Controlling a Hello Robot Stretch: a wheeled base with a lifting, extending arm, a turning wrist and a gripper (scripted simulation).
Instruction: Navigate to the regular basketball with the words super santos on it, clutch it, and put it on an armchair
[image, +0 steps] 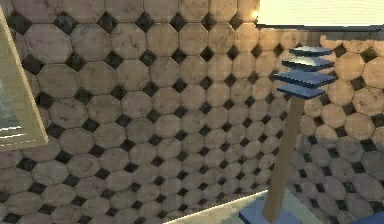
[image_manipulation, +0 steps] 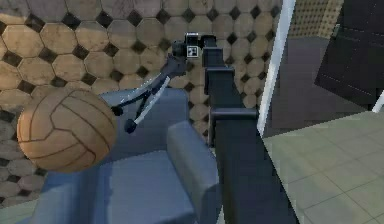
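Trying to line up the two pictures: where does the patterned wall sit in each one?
Forward view: the patterned wall spans the left and middle, behind the tiered stand at the right.
Arm side view: the patterned wall covers the upper left, behind the ball and the armchair.
Shared landmark: its pale octagons with small dark squares between them.

Dark, square-edged arm (image_manipulation: 235, 130), built of stepped blocks. Two small white squares (image_manipulation: 192, 46) with black marks at far end. Dark, thin-fingered gripper (image_manipulation: 127, 118) beside them.
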